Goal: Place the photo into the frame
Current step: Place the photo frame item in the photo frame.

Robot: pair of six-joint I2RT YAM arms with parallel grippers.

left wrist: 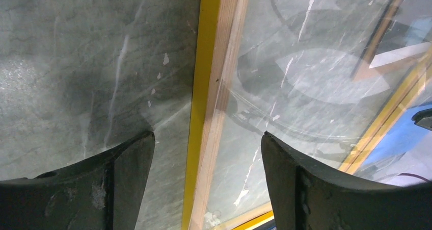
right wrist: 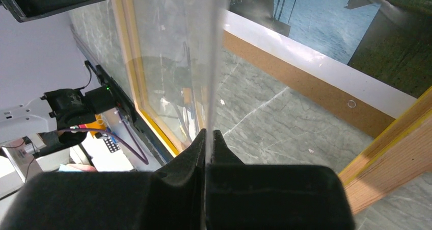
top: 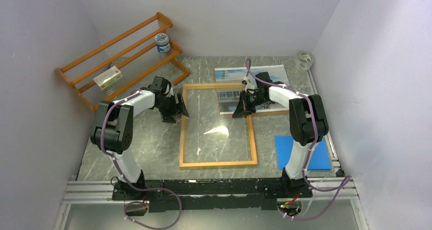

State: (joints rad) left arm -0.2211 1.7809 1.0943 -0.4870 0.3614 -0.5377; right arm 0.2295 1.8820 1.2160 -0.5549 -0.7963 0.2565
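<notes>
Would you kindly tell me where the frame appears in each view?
Top external: the frame lies in the middle of the picture.
Left wrist: its yellow-edged rail runs upward through the left gripper.
Right wrist: a rail crosses the lower right corner.
Shared landmark: the grey marbled table.

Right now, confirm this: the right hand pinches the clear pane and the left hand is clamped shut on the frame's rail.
Wrong on the left hand: it is open, fingers standing either side of a rail of the frame, as the left wrist view shows. The right hand does pinch the clear pane.
</notes>
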